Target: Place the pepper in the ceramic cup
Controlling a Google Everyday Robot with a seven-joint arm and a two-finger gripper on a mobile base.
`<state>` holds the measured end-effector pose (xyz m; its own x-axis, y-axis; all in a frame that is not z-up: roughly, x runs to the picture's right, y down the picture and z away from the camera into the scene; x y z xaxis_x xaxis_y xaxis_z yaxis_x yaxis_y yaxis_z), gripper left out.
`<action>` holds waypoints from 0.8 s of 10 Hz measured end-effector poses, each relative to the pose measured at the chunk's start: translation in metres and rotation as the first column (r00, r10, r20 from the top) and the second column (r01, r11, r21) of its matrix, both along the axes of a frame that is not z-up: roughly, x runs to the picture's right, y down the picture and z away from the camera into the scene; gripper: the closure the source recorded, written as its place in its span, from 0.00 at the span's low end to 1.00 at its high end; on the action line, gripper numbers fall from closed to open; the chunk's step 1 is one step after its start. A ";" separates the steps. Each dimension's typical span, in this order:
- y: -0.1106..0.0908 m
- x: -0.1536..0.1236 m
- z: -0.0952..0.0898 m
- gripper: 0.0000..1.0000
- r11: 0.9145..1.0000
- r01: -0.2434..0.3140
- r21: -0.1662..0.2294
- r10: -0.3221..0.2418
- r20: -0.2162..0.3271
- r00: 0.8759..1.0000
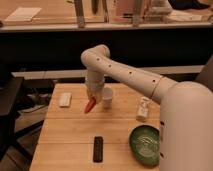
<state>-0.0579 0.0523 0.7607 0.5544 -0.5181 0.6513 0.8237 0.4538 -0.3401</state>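
My gripper (93, 97) hangs from the white arm over the back middle of the wooden table (65, 132). It is shut on the orange-red pepper (90, 106), which points down and to the left, held above the table. The white ceramic cup (107, 97) stands upright just to the right of the gripper, close beside the pepper.
A black remote (98, 148) lies near the front. A green bowl (145, 144) sits at the front right. A white bottle (143, 108) lies at the right. A small white flat object (65, 99) lies at the back left. The table's left edge drops to dark floor.
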 end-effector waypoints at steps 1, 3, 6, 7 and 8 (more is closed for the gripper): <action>-0.010 0.006 0.008 0.99 1.000 -0.014 0.005 0.014 -0.016 1.000; -0.024 0.021 0.018 0.99 0.999 -0.038 0.013 0.039 -0.038 0.999; -0.032 0.025 0.022 0.99 0.998 -0.059 0.022 0.060 -0.054 0.997; -0.038 0.032 0.027 0.99 0.997 -0.071 0.025 0.072 -0.069 0.995; -0.043 0.040 0.030 0.99 0.997 -0.078 0.029 0.080 -0.079 0.994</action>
<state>-0.0184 0.0096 0.7911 0.6438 -0.4865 0.5906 0.7557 0.5256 -0.3908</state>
